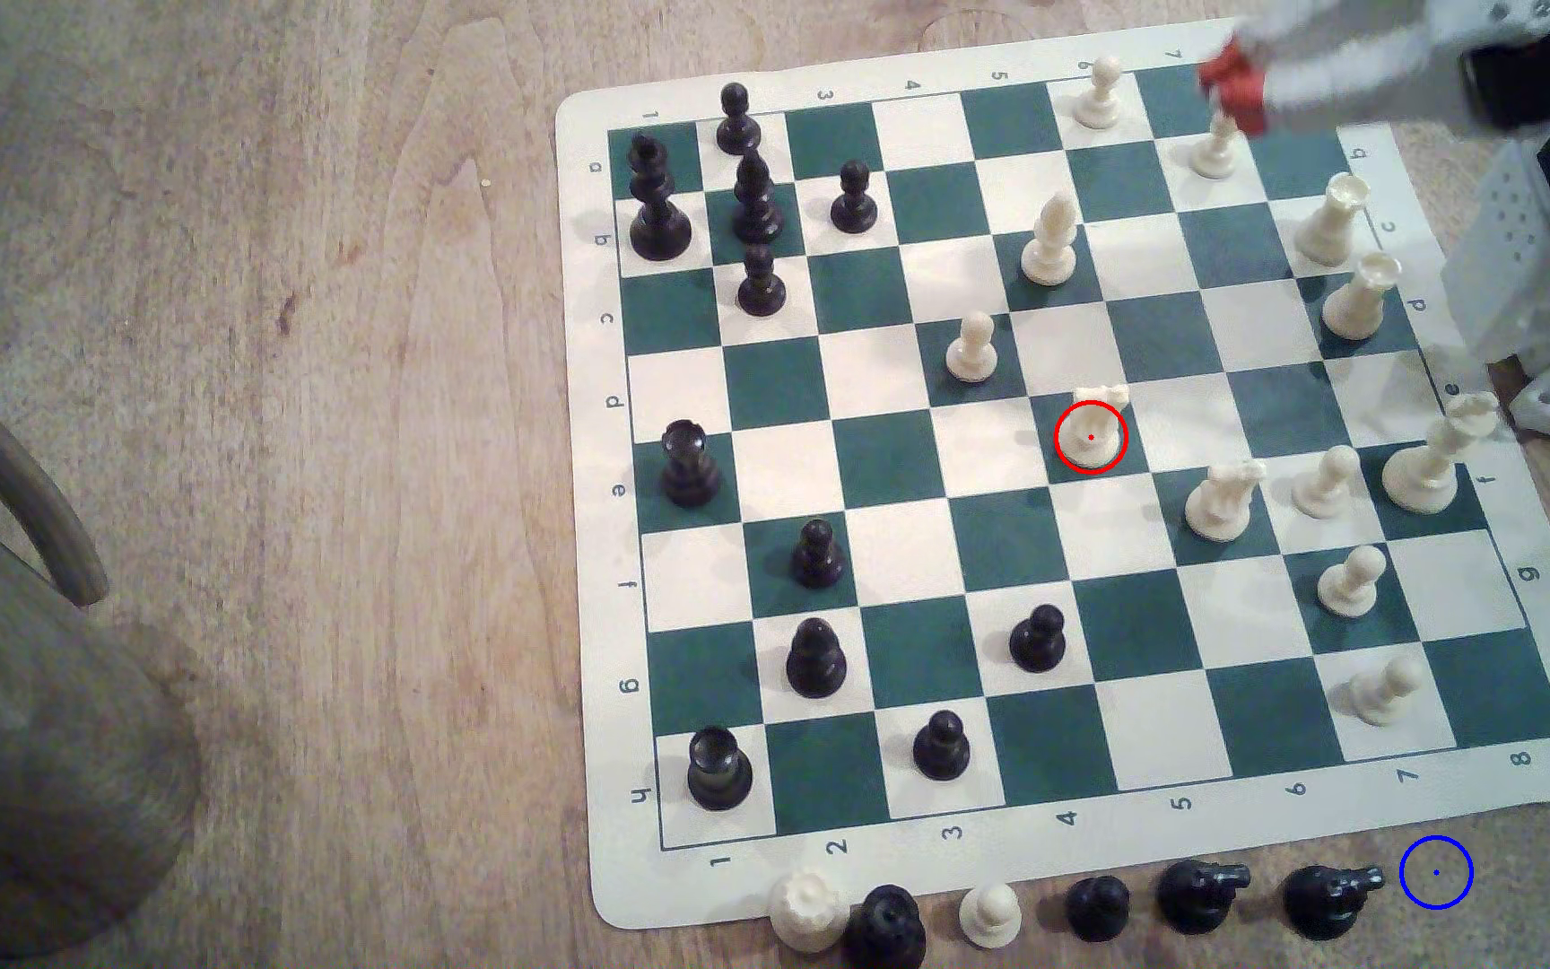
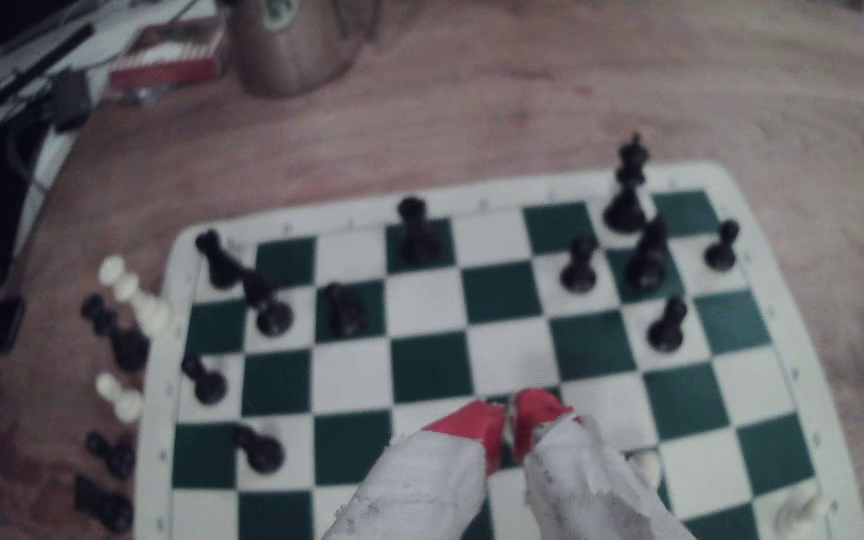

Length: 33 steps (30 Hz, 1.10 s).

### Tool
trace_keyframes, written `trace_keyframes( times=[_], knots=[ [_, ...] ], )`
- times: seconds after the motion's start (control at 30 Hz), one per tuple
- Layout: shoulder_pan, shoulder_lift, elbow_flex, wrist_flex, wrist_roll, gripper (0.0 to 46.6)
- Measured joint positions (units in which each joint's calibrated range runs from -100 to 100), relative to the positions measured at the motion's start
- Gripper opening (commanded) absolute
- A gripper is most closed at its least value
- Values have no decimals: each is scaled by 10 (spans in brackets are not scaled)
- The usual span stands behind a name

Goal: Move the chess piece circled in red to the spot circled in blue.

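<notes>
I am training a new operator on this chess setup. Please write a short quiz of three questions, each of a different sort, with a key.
1. True or false: the gripper already holds the white knight circled in red.
2. Multiple choice: the blue ring marks A) a green square, B) bare wooden table beside the mat, C) a white square.
3. Short answer: in the exterior view, which piece lies just to the left of the blue ring?

Key
1. False. The gripper hangs over the board's far corner, its red tips close together with nothing between them.
2. B.
3. A black knight, standing upright.
</notes>
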Motion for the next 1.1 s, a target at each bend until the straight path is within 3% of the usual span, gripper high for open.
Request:
trace_keyframes(
  times=[0.2,0.27,0.4,0.7,1.1],
  knots=[
    [-14,94,-46,33,-9,76],
    [-18,163,-88,44,-13,163],
    [-20,235,-117,41,-20,238],
    [-21,354,-125,44,-21,215],
    [-64,362,-125,95,-27,214]
  ],
)
